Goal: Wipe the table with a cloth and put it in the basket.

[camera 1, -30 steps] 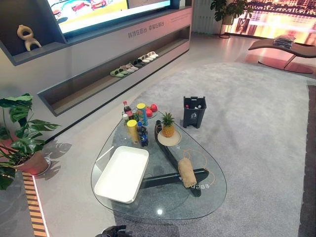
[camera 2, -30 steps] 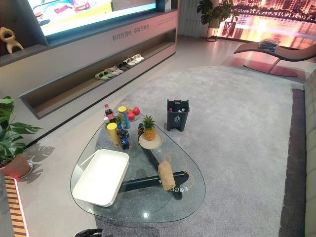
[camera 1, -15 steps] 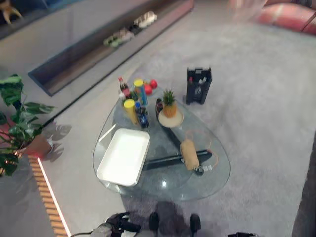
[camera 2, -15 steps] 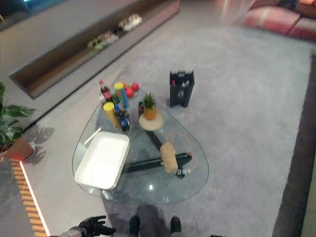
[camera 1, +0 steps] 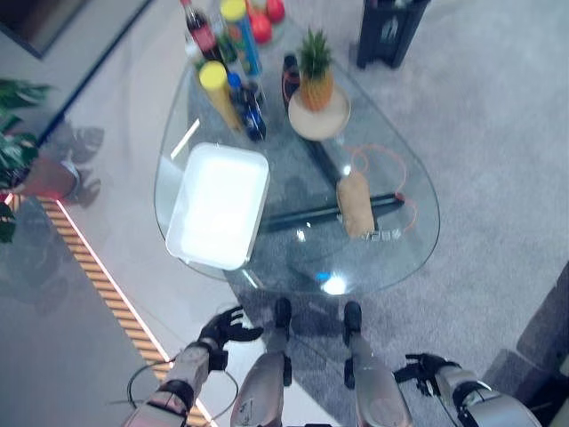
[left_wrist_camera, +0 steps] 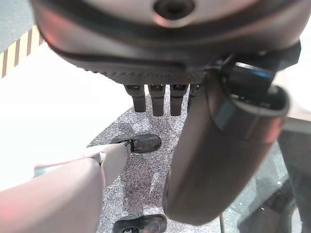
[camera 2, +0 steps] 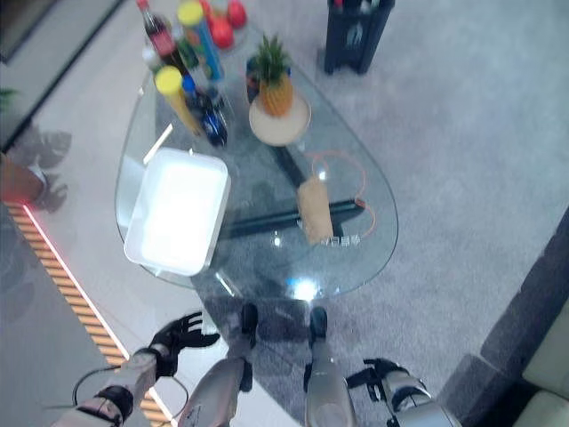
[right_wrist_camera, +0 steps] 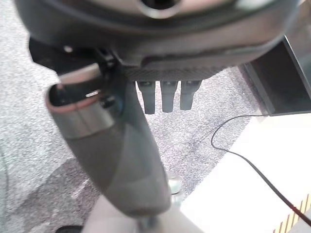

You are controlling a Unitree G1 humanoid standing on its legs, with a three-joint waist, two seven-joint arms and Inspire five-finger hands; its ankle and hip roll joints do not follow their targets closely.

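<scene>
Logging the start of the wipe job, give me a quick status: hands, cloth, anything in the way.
Left hand and right hand open, low by the table's near edge, holding nothing. Rolled cloth lies untouched on the glass table. White basket sits left of it. Nothing in between.

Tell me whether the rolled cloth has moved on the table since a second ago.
No. The cloth lies across the dark bar under the glass table as before; the camera tilted down.

- A tray (camera 1: 218, 206) is set on the left part of the table (camera 1: 400, 253), a rolled cloth (camera 1: 356, 204) on the right.
- Behind them, bottles (camera 1: 233, 89) are grouped left of a pineapple (camera 1: 316, 76).
- A bin (camera 1: 389, 28) is placed beyond the table.
</scene>
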